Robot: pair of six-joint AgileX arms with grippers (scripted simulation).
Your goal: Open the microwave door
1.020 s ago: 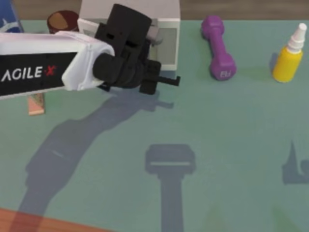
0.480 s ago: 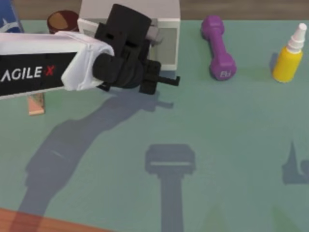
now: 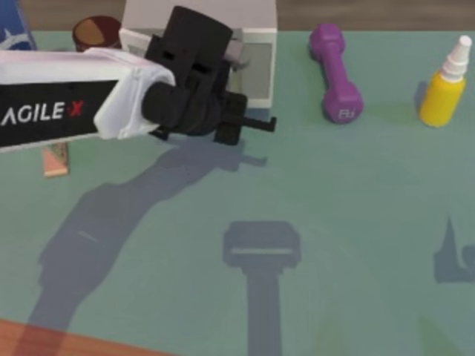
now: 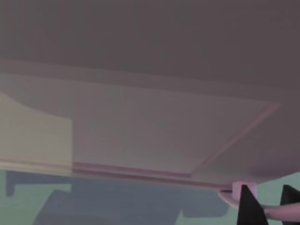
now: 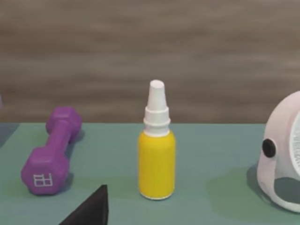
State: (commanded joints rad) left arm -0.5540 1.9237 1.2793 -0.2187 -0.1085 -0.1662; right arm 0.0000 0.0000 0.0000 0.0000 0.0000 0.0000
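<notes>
The microwave (image 3: 223, 22) stands at the far edge of the surface (image 3: 356, 222), left of centre. The left hand (image 3: 256, 122) sits at the microwave's front, near the lower edge of the microwave door (image 4: 154, 136). In the left wrist view, its two dark fingertips (image 4: 251, 208) stand apart on either side of a pale handle (image 4: 243, 192) at the door's corner. A purple dumbbell (image 3: 335, 74) and a yellow bottle (image 3: 444, 85) lie to the right. The right hand (image 5: 91, 211) is barely visible; whether its fingers are apart or together cannot be told.
</notes>
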